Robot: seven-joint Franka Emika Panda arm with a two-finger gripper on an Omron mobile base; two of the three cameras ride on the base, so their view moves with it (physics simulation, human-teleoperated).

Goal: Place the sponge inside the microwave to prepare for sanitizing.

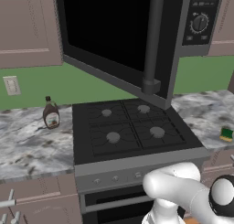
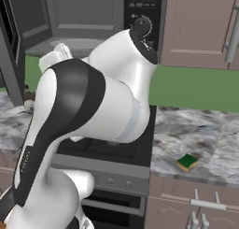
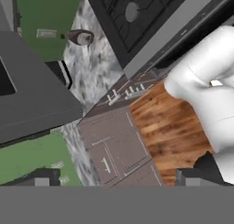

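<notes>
A: Where is the sponge [image 1: 226, 134] at this frame?

B: Flat on the marbled table [image 1: 32, 145], to the right of the stove [image 1: 132, 129] and near the table's front edge. Green layer up, yellow showing along the side. In the right base view the sponge [image 2: 187, 162] lies well apart from the arm, nothing touching it.

A: Microwave [image 1: 137, 40]?

B: Mounted above the stove, door swung wide open. The left base view shows the black glass door with its long handle [image 1: 153, 40] hanging out over the burners, and the dial panel at the upper right. The right base view shows the grey interior [image 2: 74, 22] behind the arm.

A: End effector state?

B: Two dark finger tips [image 3: 45, 177] stand far apart at the bottom of the hand view, one at each side, so the end effector [image 3: 116, 179] is spread fully wide with nothing between the tips. It looks down at brown cabinet fronts and wood floor [image 3: 169, 127], so it holds nothing.

A: Other items?

B: A brown bottle [image 1: 51, 113] with a white label stands upright on the table left of the stove, just beside its edge. A wall outlet [image 1: 11, 85] sits on the green wall above it.
</notes>
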